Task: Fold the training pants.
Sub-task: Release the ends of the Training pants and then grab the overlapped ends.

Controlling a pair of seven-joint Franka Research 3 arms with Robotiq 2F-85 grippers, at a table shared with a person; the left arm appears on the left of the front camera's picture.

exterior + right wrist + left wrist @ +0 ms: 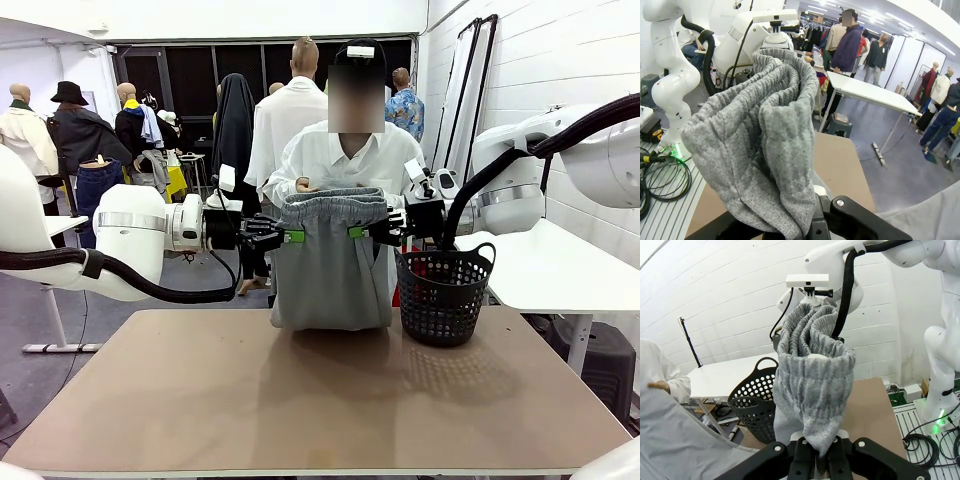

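The light grey training pants (pixel 330 270) hang upright over the far edge of the table, stretched between my two grippers at the gathered waistband (pixel 332 208). My left gripper (pixel 288 236) is shut on the waistband's left end, and the bunched elastic (pixel 815 390) rises from between its fingers. On the waistband's right end my right gripper (pixel 362 232) is shut, with the ribbed fabric (pixel 760 145) piled over its fingers. Behind the pants a person in a white shirt holds a hand (pixel 303 186) at the top of the waistband. The lower end of the pants rests on the table.
A black perforated basket (pixel 441 293) stands on the brown table (pixel 320 400) right of the pants, close under my right arm. A white table (pixel 550 270) stands at the right beyond it. The near half of the brown table is bare.
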